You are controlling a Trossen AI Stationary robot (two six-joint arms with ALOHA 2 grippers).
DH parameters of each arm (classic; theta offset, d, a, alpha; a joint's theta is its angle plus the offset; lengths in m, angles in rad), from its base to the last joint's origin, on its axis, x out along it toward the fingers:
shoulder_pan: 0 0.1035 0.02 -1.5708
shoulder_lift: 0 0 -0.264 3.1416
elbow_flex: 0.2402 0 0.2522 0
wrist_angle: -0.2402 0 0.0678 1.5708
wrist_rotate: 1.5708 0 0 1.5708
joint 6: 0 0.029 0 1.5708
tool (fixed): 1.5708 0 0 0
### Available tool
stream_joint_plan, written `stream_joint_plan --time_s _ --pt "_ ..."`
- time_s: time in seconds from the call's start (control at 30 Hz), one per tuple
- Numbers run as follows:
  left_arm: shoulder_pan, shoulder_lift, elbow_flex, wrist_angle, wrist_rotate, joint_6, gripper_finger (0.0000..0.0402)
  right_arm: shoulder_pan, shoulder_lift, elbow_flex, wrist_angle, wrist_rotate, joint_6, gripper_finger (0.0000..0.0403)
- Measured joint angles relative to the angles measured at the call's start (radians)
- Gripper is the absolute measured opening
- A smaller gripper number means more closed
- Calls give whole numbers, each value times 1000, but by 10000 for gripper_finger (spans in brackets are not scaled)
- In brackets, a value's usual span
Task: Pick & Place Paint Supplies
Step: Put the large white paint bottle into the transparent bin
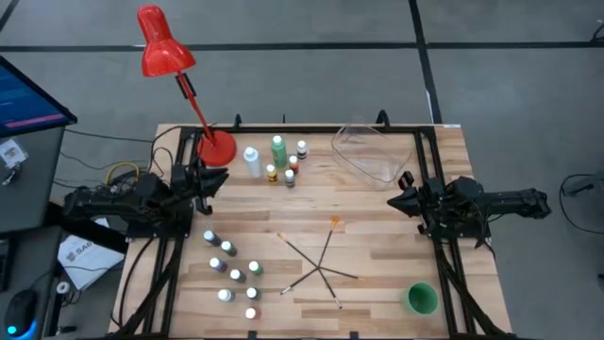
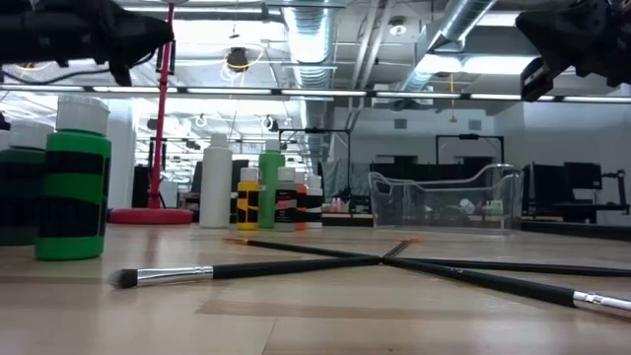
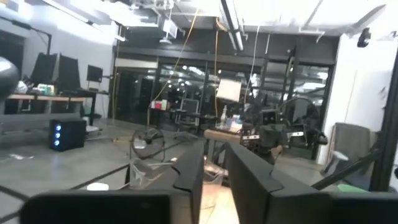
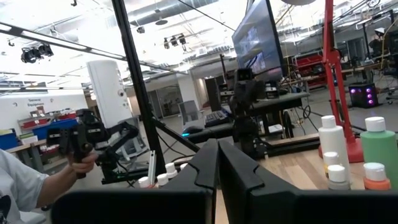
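Several tiny white-capped paint bottles (image 1: 231,269) stand on the table's near left. A taller white bottle (image 1: 252,161), a taller green bottle (image 1: 278,151) and a few small ones (image 1: 293,164) stand at the far middle. Several thin dark paintbrushes (image 1: 316,263) lie crossed on the table's middle, also seen in the low view (image 2: 246,268). My left gripper (image 1: 219,179) hovers at the table's left edge; a narrow gap shows between its fingers (image 3: 214,171), with nothing in it. My right gripper (image 1: 392,200) hovers at the right edge, shut and empty (image 4: 218,163).
A clear plastic tub (image 1: 373,151) stands at the far right. A green cup (image 1: 420,298) stands at the near right. A red desk lamp (image 1: 165,47) has its base (image 1: 217,149) on the far left, close to my left gripper. A person (image 4: 25,180) shows beyond the table.
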State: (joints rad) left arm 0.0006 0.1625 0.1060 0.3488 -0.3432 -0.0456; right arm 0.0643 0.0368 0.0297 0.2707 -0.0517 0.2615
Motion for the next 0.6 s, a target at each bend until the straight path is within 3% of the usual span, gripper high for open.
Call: stream_joint_plan --time_s 0.1,0.4,0.6 --pt "0 107 68 0 -39 32 106 0 0 0 0 0 -9 8" --pt "0 467 288 -19 -313 167 163 -1 0 1 0 40 -10 8" --pt "20 593 428 -126 -362 172 173 -2 0 1 0 56 -9 8"
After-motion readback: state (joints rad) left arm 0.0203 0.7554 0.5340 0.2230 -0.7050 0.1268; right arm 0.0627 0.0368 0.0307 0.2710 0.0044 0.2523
